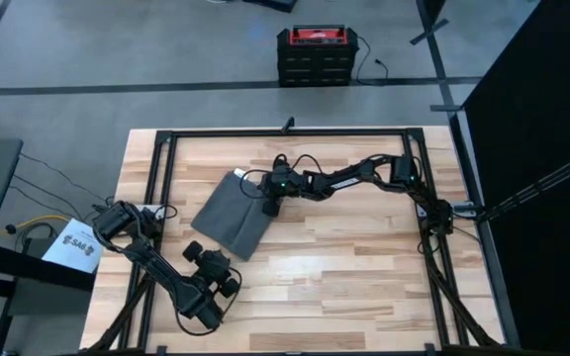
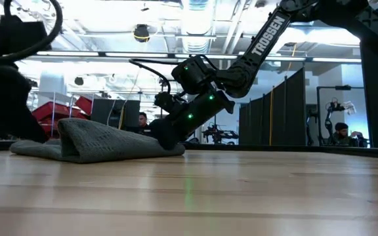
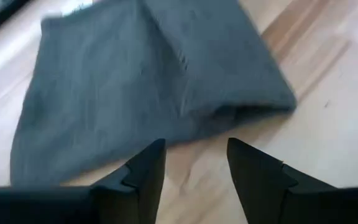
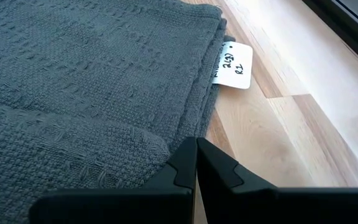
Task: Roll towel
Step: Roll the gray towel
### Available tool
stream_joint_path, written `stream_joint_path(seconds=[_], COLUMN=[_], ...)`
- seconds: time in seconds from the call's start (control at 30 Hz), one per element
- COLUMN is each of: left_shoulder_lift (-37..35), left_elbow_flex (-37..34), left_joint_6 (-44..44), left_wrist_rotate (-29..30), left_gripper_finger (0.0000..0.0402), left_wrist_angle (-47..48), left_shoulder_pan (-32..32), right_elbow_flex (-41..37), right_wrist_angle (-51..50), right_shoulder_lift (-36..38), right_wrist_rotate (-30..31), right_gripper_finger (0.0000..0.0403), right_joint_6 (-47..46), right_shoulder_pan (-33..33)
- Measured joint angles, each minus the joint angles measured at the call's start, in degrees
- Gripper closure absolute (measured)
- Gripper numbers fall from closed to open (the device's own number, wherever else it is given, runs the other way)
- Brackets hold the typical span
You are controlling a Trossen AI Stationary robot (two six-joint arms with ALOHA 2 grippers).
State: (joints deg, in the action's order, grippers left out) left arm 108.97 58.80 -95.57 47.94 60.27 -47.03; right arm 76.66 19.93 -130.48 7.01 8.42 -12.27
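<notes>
Wooden table under folded towel, right hand at its edge

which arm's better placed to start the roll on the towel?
Probably right. The right gripper sits at the dark grey woven cloth towel's edge, fingers together, near its white tag. The left gripper hangs open short of the towel's near fold, above the wooden table.

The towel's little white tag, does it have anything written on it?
Yes, the white tag at the edge of the towel carries dark handwritten characters in the right wrist view.
</notes>
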Motion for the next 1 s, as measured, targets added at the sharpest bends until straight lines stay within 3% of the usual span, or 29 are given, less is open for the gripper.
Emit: stream_joint_path(seconds=[0.13, 0.27, 0.43, 0.6, 0.77, 0.87, 1.0], left_shoulder_lift=[0.0, 0.0, 0.0, 0.0, 0.0, 0.0, 0.0], left_elbow_flex=[-2.3, -5.9, -7.2, -8.7, -11.9, -12.3, -12.3], left_joint_6=[0.4, 0.2, -5.1, -7.1, -1.8, -0.6, -5.5], left_wrist_rotate=[4.7, 4.8, 10.4, 11.8, 12.0, 12.1, 11.8], left_gripper_finger=[0.0204, 0.0171, 0.0145, 0.0141, 0.0141, 0.0141, 0.0141], left_wrist_angle=[-3.4, -7.7, -7.5, -10.9, -22.4, -24.5, -25.4], left_shoulder_pan=[0.0, 0.2, 0.2, 1.1, 4.2, 5.9, 6.4], right_elbow_flex=[0.0, 0.0, 0.0, 0.0, 0.0, 0.0, 0.0], right_wrist_angle=[0.3, 1.3, 0.3, 0.1, -0.4, -0.5, -0.8], right_shoulder_lift=[0.0, 0.0, 0.0, 0.1, 0.1, 0.1, 0.1], right_wrist_rotate=[0.0, 0.0, 0.0, 0.0, 0.0, 0.0, 0.0], right_gripper_finger=[0.0403, 0.0403, 0.0403, 0.0403, 0.0403, 0.0403, 0.0403], right_joint_6=[0.0, 0.1, 0.1, 0.1, 0.1, 0.1, 0.1], right_shoulder_pan=[0.0, 0.0, -0.2, -0.2, -0.2, -0.2, -0.2])
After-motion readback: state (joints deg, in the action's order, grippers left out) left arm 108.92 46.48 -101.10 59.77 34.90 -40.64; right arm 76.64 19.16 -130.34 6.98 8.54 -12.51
